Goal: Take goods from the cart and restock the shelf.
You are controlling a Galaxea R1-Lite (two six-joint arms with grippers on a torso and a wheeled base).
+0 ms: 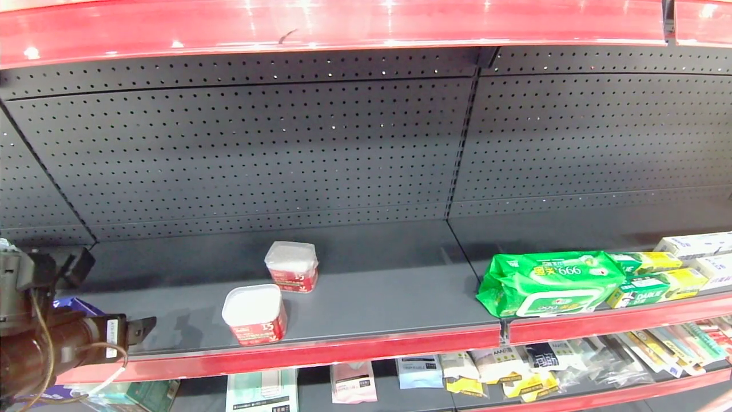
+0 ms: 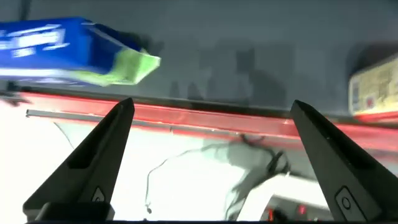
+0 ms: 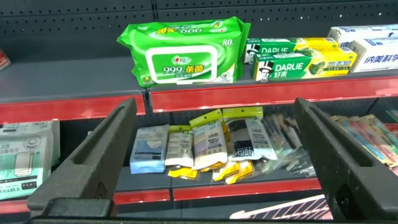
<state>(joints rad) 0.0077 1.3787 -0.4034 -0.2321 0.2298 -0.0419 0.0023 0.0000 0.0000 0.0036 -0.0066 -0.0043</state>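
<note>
Blue pack [image 2: 62, 53] beyond left gripper [image 2: 212, 104]

Upper shelf [image 3: 261, 96] — green wipes pack [image 3: 183, 51], standing on its long edge; toothpaste boxes [image 3: 298, 62] just beside it; white boxes [image 3: 368, 45] farther along. Lower shelf [image 3: 249, 188] — small packets [image 3: 208, 146] in a row. Right gripper [image 3: 216, 109], jaws spread wide.

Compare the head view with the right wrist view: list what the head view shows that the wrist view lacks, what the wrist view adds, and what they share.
Head view, not right wrist view: a front tub and a rear tub, both red with white lids and seen whole, and the red upper shelf. A red sliver at the wrist view's edge may be a tub.
Right wrist view, not head view: the right gripper, open, facing the shelves.
Shared: the green wipes pack, the toothpaste boxes beside it, and the small packets on the shelf below.
</note>
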